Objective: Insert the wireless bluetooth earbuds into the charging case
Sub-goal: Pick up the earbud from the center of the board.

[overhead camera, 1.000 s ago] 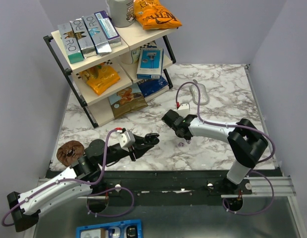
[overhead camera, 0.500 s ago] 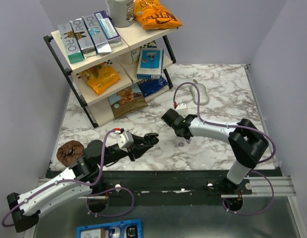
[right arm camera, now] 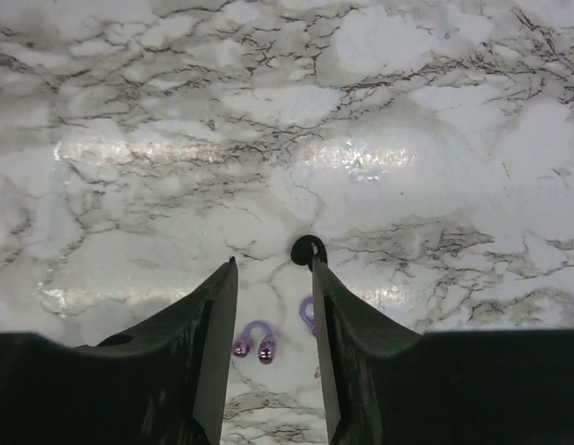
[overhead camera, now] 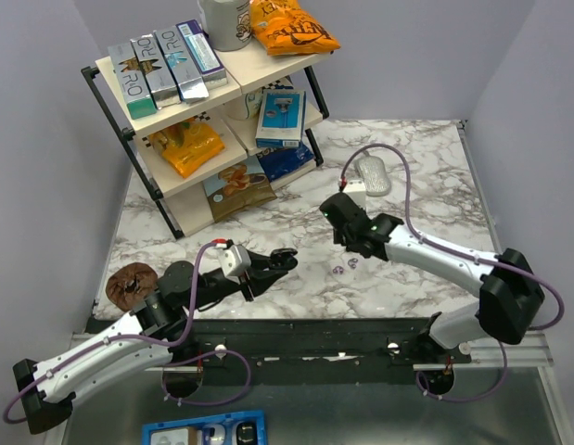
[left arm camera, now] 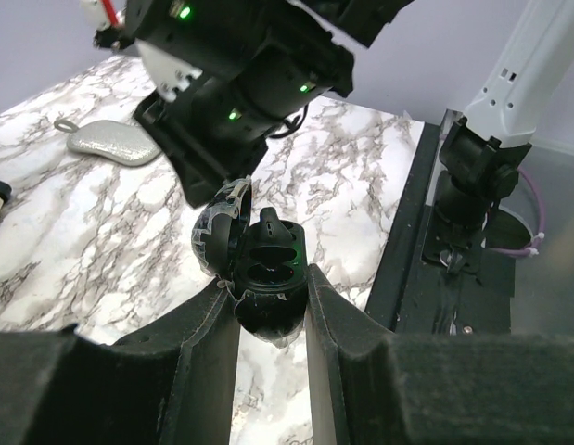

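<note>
Right arm swung elbow outward; right gripper pulled back, narrowly parted, empty, over purple earbuds and black earbud lying loose on tabletop. Left gripper unmoved, clamping open case, 2 sockets empty. Pickup pending.

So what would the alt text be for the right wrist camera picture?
Two purple earbuds lie on the marble table between the fingers of the open right gripper, one half hidden by a finger; a small black ring lies by the fingertips.
</note>
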You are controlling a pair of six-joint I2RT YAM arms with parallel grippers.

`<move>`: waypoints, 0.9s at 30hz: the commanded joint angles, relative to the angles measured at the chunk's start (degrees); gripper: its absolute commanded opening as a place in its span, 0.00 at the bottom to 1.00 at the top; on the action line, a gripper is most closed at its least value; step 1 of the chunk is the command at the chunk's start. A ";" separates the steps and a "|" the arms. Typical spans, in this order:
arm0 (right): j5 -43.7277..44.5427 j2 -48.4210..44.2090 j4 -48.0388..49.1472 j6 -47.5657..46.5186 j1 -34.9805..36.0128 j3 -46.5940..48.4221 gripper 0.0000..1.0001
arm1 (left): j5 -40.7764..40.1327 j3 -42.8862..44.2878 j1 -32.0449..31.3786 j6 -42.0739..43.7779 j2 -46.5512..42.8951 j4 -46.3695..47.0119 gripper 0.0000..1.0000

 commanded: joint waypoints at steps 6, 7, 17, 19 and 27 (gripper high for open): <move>-7.28 -6.53 7.61 0.25 -9.73 -14.78 0.31 | -0.52 0.24 0.06 -0.71 0.45 1.76 0.00; -8.85 -6.35 8.50 0.25 -10.60 -15.58 0.31 | -0.52 0.33 0.06 -0.79 0.62 1.76 0.00; -11.94 -1.78 11.58 -0.72 -12.02 -15.41 0.36 | -0.35 0.33 0.06 -1.41 1.68 2.28 0.00; -12.82 -1.78 12.28 -0.19 -12.19 -15.76 0.38 | -0.44 0.24 0.06 -1.41 1.50 2.28 0.00; -13.26 -5.55 13.69 1.04 -12.28 -15.94 0.41 | -0.61 0.07 0.06 -1.32 1.24 2.28 0.00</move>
